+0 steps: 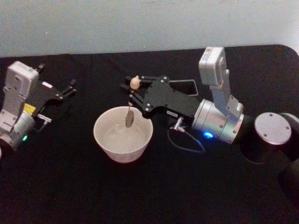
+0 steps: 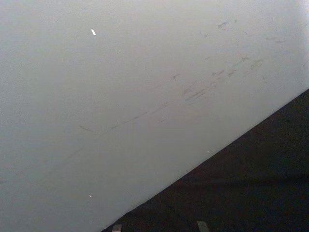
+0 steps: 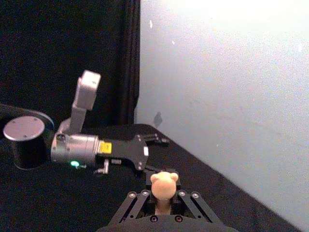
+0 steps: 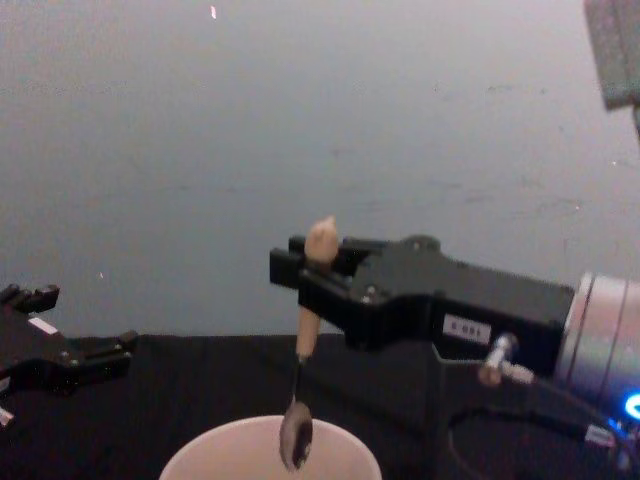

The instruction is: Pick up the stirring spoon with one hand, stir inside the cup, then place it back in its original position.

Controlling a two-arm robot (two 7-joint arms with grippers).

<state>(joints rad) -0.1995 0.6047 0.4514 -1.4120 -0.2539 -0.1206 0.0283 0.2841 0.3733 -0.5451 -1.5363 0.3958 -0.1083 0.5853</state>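
Note:
My right gripper [image 1: 132,89] is shut on the beige handle of the stirring spoon [image 1: 130,108] and holds it nearly upright over the cup [image 1: 123,133]. In the chest view the spoon [image 4: 302,385] hangs from the right gripper [image 4: 300,270], its metal bowl dipping just below the pale rim of the cup [image 4: 345,450]. The right wrist view shows the handle's rounded knob [image 3: 163,185] clamped between the fingers. My left gripper [image 1: 65,91] rests open at the table's left, away from the cup.
The black table [image 1: 70,186] spreads around the cup, with a pale wall [image 1: 140,23] behind its far edge. A thin cable [image 1: 187,140] loops above the cloth beside the right wrist. The right arm's base [image 1: 273,135] stands at the right.

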